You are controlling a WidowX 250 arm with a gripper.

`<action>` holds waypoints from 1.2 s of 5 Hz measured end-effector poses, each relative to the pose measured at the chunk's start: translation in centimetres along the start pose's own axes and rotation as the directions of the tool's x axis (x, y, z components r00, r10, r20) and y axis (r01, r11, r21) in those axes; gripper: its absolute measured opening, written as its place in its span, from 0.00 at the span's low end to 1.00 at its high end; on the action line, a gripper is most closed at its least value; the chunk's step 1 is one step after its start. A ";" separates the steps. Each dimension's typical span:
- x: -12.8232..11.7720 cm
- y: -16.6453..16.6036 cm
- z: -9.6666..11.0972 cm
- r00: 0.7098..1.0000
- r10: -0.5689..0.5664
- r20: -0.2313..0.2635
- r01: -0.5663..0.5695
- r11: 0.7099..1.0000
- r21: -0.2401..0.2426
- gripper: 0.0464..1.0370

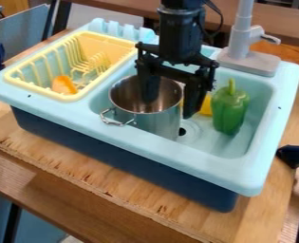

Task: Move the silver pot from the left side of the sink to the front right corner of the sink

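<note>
and here's the black gripper (170,108), fingers spread wide astride the right-hand wall of the steel pot (158,122), one inside, one outside, the pot upright in the sink basin (256,137) between the yellow rack (17,78) and the green pepper (229,110). looks stiff, light for its bulk, smooth enough to slip or swing, so a square pinch on that thin rim beats the fiddly wire handle (118,123)!

Matte blk arm, blocky joints, thin blk cable up top, two-prong blk tool (168,102)
</note>
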State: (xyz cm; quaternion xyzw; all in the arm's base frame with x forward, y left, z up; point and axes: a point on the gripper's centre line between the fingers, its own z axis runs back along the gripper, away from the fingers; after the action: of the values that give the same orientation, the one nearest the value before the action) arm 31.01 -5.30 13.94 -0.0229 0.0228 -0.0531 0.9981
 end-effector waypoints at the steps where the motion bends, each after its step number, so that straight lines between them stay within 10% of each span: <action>1: -0.3 0.3 0.0 1.000 0.002 -0.013 -0.002 1.000 0.014 0.96; 3: -0.9 0.4 -4.5 0.995 -0.004 -0.102 0.003 1.000 -0.016 0.91; 5: -0.7 0.5 -5.7 0.995 -0.016 -0.097 0.016 1.000 -0.002 0.53; 6: -1.8 1.3 -2.6 0.999 0.007 -0.040 -0.006 0.999 0.041 0.29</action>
State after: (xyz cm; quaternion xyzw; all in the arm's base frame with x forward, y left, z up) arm 29.20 -3.88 11.32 -0.0013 0.0416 -0.0507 0.9978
